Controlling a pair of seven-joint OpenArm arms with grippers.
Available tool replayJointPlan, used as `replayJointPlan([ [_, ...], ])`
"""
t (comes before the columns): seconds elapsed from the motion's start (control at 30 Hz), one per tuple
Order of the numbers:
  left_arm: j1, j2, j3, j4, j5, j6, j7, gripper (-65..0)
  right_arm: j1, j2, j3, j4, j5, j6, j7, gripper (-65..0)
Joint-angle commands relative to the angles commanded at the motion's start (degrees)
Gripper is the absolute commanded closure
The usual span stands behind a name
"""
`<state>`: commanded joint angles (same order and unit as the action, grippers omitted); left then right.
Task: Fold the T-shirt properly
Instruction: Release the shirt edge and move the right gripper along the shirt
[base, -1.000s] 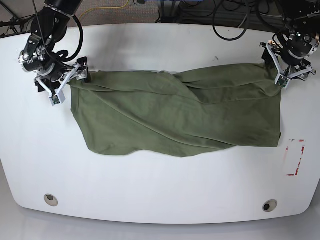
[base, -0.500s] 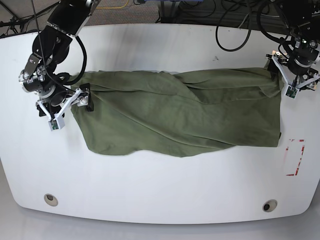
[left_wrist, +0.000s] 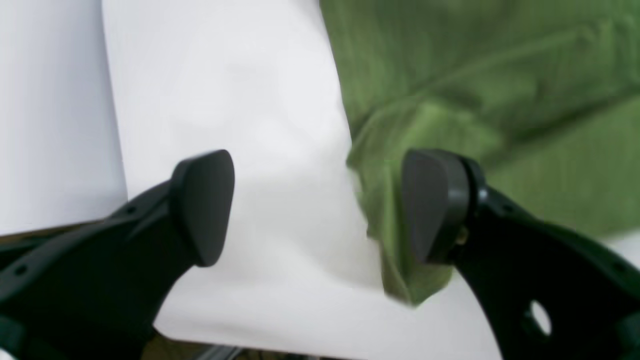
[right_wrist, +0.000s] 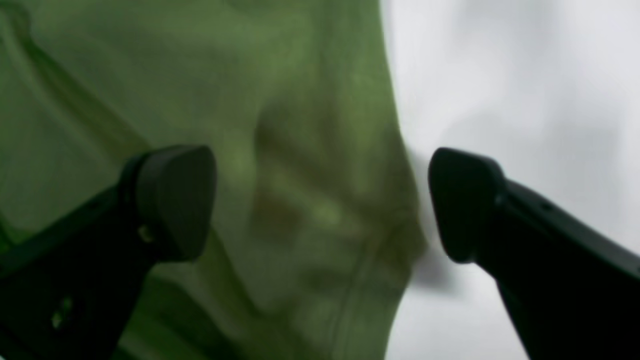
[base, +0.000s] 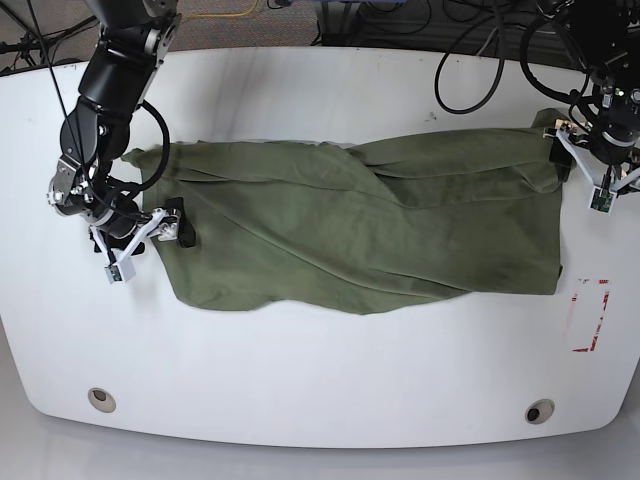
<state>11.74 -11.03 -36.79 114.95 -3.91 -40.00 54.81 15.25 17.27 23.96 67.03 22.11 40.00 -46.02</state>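
Both arms slid toward the near edge, fingers (left_wrist: 320, 210) spread, T-shirt (base: 360, 225) lying long side-to-side.

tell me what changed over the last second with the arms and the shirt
The right gripper slid down the T-shirt's edge toward the table's near side; its jaws now stand open, straddling it. The left gripper drew off the far corner, jaws open. The shirt's body and the table stayed put.

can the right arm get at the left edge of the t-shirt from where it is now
Probably not. The right gripper is open, its fingers straddling the T-shirt edge, one over cloth, the other over bare table. The shirt's body lies between it and the left edge.
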Motion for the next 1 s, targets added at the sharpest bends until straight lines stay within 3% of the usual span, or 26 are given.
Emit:
replayJointPlan([
  [0.23,-0.18,0.0,-1.32,0.0,0.0,0.0,-0.09,-43.3,1.14,0.18,-2.64,-6.24,0.0,0.0,4.84,-65.0],
  [0.5,-4.66,-0.09,-5.27,-0.35,0.35,0.0,0.0,-42.8,1.05,-0.88,-3.43,-7.3,0.09,0.0,5.45,-64.8],
  [0.7,-8.35,-0.7,-6.07,-3.52,0.62,0.0,0.0,-44.0,0.97,-2.29,-5.71,-7.38,0.09,0.0,5.45,-53.0],
  [0.9,-11.96,-1.93,-6.15,-8.0,0.62,0.0,0.09,-58.1,0.97,-2.29,-5.8,-7.47,0.09,0.0,5.71,-39.3],
  [1.0,-14.33,-2.02,-5.89,-11.6,0.26,0.0,0.09,-62.1,1.14,-2.29,-5.8,-7.47,0.09,0.0,5.8,-31.1],
])
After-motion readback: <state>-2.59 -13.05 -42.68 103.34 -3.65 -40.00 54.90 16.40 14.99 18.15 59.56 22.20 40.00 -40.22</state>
